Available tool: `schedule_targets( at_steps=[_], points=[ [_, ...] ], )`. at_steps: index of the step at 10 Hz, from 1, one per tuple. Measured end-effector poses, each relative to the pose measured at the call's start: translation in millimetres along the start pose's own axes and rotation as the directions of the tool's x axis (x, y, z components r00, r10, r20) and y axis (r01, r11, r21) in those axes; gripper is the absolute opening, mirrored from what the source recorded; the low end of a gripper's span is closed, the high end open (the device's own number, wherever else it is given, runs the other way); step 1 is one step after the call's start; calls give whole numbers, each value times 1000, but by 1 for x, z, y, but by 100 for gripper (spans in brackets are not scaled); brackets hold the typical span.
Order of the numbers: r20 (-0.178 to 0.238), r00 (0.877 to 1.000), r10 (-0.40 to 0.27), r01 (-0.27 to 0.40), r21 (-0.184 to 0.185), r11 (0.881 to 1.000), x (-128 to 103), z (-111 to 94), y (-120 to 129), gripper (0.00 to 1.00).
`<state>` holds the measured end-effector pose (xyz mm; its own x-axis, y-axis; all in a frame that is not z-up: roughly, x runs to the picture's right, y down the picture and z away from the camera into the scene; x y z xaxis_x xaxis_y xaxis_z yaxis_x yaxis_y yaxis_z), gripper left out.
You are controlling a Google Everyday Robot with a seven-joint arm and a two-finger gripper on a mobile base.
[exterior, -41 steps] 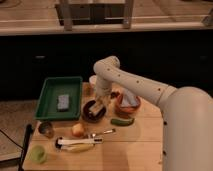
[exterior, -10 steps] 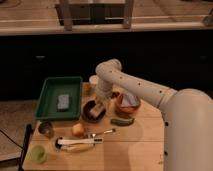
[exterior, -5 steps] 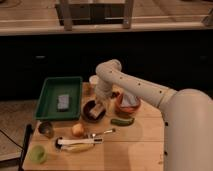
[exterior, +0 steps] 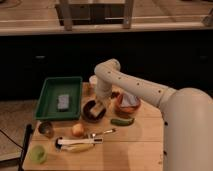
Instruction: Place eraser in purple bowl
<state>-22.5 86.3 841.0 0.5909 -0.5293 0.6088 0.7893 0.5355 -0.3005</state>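
Along the near edge of the table you have a green cup at the front left corner. Just beside it a white-handled tool lies lengthwise, and a spoon lies just behind that. Bare wood shows at front centre and right, up to the robot's white body, which covers the right edge. A black pole stands against the left edge.

One row back, a metal tin sits near the left edge, an orange fruit is beside it, and a pickle lies to the right.

Behind these, the purple bowl sits at mid-table, hemmed in closely. The tray, with a grey block in it, is just to its left, and the orange bowl is just to its right. The fruit and pickle lie close in front.

The arm comes in from the right and bends down over the purple bowl. The claw is over the bowl's right half, narrow, gripping the eraser. The eraser shows as a pale block at the claw's tip, above the bowl's inside and close to its far right rim. You cannot tell whether it touches the bowl.

Beyond the table stands a dark cabinet front, with a pale counter above it.
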Motion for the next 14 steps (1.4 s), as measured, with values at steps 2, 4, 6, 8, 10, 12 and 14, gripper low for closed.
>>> schedule_targets(
  at_steps=[2, 4, 6, 8, 10, 12, 14],
  points=[
    [-13, 1000, -7, 7, 2, 1000, -3, 4, -5, 2],
    [-22, 1000, -5, 5, 8, 1000, -3, 5, -6, 4],
    [-32, 999, -10, 10, 10, 1000, -5, 7, -9, 24],
    [-41, 999, -16, 17, 5, 1000, -8, 9, -12, 48],
    [-44, 999, -18, 19, 2, 1000, -8, 10, -13, 65],
    [-39, 999, -26, 26, 2, 1000, -11, 14, -16, 80],
    [-34, 999, -33, 33, 1, 999, -13, 17, -18, 80]
  ],
)
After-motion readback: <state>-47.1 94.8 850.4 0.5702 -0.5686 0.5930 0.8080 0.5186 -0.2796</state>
